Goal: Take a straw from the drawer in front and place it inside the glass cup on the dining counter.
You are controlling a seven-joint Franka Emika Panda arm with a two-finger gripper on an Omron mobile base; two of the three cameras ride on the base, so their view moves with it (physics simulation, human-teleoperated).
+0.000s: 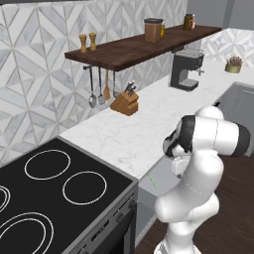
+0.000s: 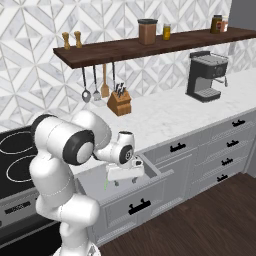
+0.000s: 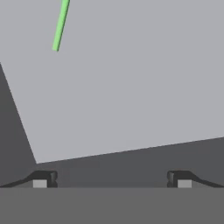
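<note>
The drawer [image 2: 151, 171] stands pulled out below the marble worktop, its black handle [image 2: 139, 206] facing forward. The green straw [image 2: 106, 182] lies on the drawer's grey floor [image 3: 131, 87] near its left side. It also appears as a short green line [image 1: 153, 181] beside the arm, and its end reaches in at the upper left [image 3: 60, 25] of the hand view. My gripper [image 2: 125, 182] hangs over the drawer, just right of the straw and pointing down into it. The gripper [image 3: 112, 179] is open with nothing between its fingertips [image 3: 43, 179]. The glass cup and the dining counter are out of view.
A black stove [image 1: 49, 188] sits left of the drawer. On the marble worktop [image 2: 165, 120] stand a knife block [image 2: 119, 102] and a coffee machine [image 2: 206, 75]. Utensils hang under a dark wooden shelf [image 2: 150, 47]. Shut drawers [image 2: 220, 150] line the right, above a dark wood floor.
</note>
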